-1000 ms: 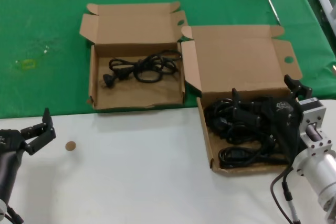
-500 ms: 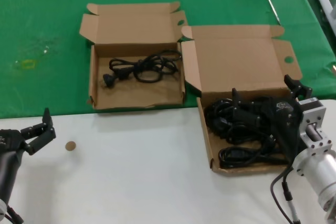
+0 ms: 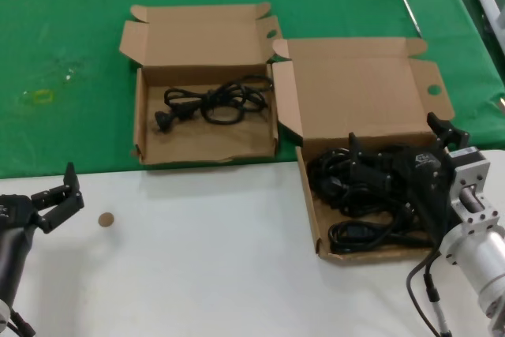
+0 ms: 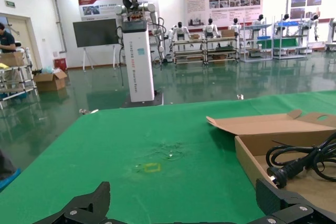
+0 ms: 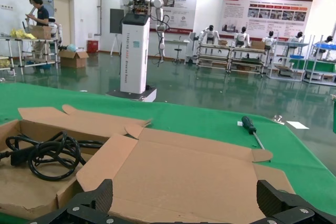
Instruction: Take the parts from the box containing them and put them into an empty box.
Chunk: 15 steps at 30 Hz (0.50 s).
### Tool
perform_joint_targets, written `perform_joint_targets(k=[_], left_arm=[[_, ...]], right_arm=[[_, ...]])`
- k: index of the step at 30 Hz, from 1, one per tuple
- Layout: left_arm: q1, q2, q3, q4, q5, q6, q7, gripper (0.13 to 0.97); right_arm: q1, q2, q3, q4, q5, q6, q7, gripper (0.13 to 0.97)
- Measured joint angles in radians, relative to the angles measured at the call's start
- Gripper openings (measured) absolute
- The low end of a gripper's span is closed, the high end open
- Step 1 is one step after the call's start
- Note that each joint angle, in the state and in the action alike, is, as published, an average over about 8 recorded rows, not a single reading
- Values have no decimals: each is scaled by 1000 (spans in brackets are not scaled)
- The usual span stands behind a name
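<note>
The open right gripper (image 3: pixel 394 165) sits over tangled cords (image 3: pixel 355 187) in the larger box (image 3: pixel 316 219) at the bench's right edge; lifting one may drag several. The left gripper (image 3: pixel 59 195) hangs open, idle.

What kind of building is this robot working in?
Probably a robotics lab or showroom hall: humanoid robots line the back wall beneath display posters, with racks of shelves on a glossy green floor.

Glossy green floor (image 4: pixel 220 85), white walls with posters (image 5: pixel 266 17), metal shelving (image 4: pixel 227 45)
</note>
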Motion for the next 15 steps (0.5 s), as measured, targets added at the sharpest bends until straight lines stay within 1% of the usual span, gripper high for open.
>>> perform_joint_targets(k=[15], left_arm=[[0,0,0,0,0,0,0,966]], right_arm=[[0,0,0,0,0,0,0,966]])
